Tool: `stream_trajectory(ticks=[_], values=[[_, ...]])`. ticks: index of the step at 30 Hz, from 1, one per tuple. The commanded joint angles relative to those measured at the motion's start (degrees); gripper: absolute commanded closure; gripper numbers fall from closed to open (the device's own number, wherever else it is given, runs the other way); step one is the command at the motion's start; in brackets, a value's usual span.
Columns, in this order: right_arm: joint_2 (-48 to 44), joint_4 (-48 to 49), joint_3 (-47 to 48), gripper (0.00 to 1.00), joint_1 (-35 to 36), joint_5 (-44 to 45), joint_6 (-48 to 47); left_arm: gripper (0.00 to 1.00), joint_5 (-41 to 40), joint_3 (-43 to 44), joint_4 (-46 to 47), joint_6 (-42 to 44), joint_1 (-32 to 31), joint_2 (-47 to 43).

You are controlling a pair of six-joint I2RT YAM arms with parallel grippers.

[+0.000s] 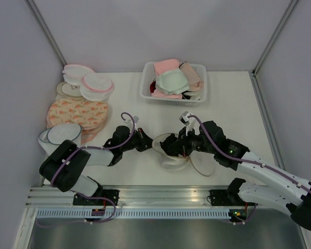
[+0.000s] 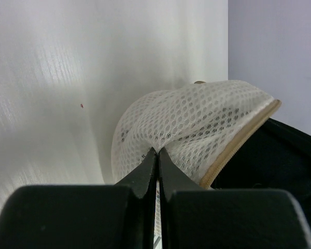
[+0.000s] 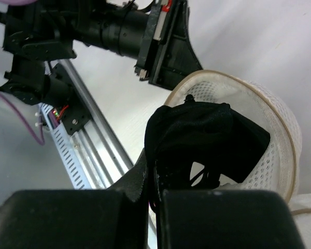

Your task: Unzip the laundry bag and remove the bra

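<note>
- The bra (image 3: 197, 135) is bunched in the open mouth of the laundry bag (image 3: 272, 116), partly out and right at the tips of the right gripper (image 3: 153, 179). The jaws are pressed together on a fold of the black fabric.
- The bag lies on its side between the two grippers. The left gripper (image 2: 157, 155) pinches the white mesh wall at its tips, with the tan zip rim (image 2: 238, 142) just beyond and to its right.
- This looks like the pull-out. It is probably best to draw the right gripper straight back from the mouth, slowly, with the left pinch anchoring the mesh so the bag does not trail along.
- A strap could snag on the rim; the straps inside are only partly in view, so any tugging of the mesh is the thing to watch.
- The bag's lid (image 1: 203, 164) lies flat just beside the right gripper, on its near side.
- The white table (image 1: 129, 104) looks smooth, so an unheld bag would likely slide.
- Well beyond both grippers stands a white basket (image 1: 146, 85) of pale bras; off to the left are pink-rimmed discs (image 1: 96, 85) and a dark-rimmed mesh tub (image 1: 59, 135). Plain pale walls (image 1: 145, 31) enclose the space.
</note>
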Motion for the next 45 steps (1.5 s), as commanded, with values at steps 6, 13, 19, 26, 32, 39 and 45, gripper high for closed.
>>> stream_trajectory(ticks=[6,13,19,26,32,39,45], values=[[11.3,11.8,5.8,0.99,0.1,20.3,-1.1,0.98,3.4,0.3,5.7,-2.4,0.5,1.2],[14.6,25.3,8.4,0.99,0.1,25.8,-1.8,0.98,5.1,-0.1,6.8,-2.9,0.5,1.7],[10.3,22.7,15.3,1.00,0.1,27.9,-6.1,0.98,5.1,-0.4,6.4,-2.3,0.5,1.7],[11.8,21.4,22.5,1.00,-0.9,30.0,-9.0,0.98,5.7,-0.8,9.1,-3.1,0.6,3.9],[26.4,20.1,36.9,1.00,-4.2,30.9,-13.0,0.98,6.7,-2.1,11.8,-4.4,0.6,4.6],[38.5,23.2,51.8,1.00,-8.1,31.0,-16.1,0.98,7.8,-4.3,12.5,-5.0,0.5,3.7],[49.0,21.5,68.1,1.00,-13.1,27.6,-14.2,0.98,8.8,-6.0,12.8,-5.4,0.6,2.7]])
